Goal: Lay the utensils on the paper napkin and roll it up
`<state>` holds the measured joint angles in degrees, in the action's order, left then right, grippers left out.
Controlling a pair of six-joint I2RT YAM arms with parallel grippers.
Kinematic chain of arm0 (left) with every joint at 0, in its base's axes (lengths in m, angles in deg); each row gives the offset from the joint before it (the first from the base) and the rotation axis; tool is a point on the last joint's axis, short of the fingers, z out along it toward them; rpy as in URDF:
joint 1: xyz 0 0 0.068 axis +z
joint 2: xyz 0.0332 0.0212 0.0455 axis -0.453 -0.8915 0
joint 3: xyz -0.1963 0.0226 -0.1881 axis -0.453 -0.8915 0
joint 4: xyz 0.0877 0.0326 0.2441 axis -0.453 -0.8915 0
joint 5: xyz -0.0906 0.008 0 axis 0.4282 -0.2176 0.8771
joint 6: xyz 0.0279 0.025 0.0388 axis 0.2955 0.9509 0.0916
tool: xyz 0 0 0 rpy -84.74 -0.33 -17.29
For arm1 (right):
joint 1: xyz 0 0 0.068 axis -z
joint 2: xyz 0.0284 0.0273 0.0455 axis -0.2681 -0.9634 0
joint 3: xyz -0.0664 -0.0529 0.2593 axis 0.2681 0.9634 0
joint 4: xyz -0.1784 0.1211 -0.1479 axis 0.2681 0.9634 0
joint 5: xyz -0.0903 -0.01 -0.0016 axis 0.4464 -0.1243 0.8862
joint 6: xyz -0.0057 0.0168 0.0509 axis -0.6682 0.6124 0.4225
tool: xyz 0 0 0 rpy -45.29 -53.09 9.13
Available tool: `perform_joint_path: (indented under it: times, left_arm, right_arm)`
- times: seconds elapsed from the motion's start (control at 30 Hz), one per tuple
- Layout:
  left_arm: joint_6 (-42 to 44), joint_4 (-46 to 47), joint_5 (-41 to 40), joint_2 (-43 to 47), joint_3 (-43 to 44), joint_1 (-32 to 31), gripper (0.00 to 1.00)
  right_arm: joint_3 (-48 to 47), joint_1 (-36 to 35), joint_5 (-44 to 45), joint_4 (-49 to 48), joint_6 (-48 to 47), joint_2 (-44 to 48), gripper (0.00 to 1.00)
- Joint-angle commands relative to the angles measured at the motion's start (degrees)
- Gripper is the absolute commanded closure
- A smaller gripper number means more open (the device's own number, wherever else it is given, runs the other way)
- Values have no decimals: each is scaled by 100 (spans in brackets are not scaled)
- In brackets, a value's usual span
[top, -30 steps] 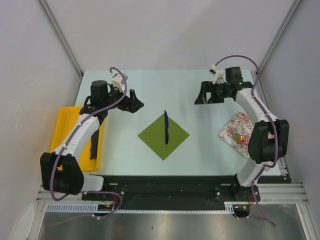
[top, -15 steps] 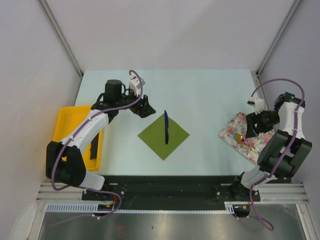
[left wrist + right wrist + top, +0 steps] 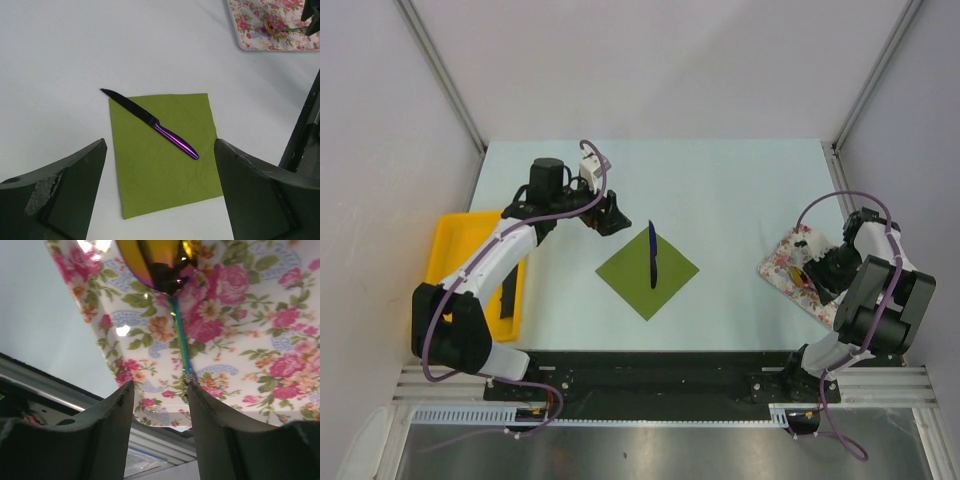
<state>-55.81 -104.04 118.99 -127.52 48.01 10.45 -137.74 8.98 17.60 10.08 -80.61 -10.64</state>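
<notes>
The olive-green paper napkin (image 3: 647,272) (image 3: 165,155) lies as a diamond at the table's middle. A dark purple knife (image 3: 652,255) (image 3: 150,120) rests on it, blade tip past the far corner. My left gripper (image 3: 610,215) (image 3: 160,145) hovers open just behind and left of the napkin, holding nothing. A spoon with a gold head (image 3: 160,260) and thin iridescent handle (image 3: 180,340) lies on the floral tray (image 3: 788,262) (image 3: 260,340). My right gripper (image 3: 817,272) (image 3: 160,387) is low over it, jaws partly narrowed with a gap; the handle's end meets the right fingertip (image 3: 192,390).
A yellow tray (image 3: 450,255) sits at the left table edge with a dark utensil (image 3: 507,290) inside. The floral tray lies near the right edge, close to the metal frame rail (image 3: 45,395). Grey walls enclose the table on three sides.
My right arm swung from the far right back down onto the floral tray over the spoon, its jaws narrowing. My left arm moved toward the napkin's far-left side, then held still.
</notes>
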Motion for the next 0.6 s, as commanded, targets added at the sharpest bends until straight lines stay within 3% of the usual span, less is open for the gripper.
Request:
perform_joint_path:
  times: [0.0,0.3,0.57]
  left_arm:
    - [107,0,255,87,175,-12,7]
    - [151,-105,273,43,316,-21,7]
    - [169,-132,238,166,141,-21,7]
  right_arm:
    - [29,-10,384,-417,-136,-31,49]
    - [513,-63,437,-927,-286,-31,50]
    - [697,-80,551,-1507,-294,-286,59]
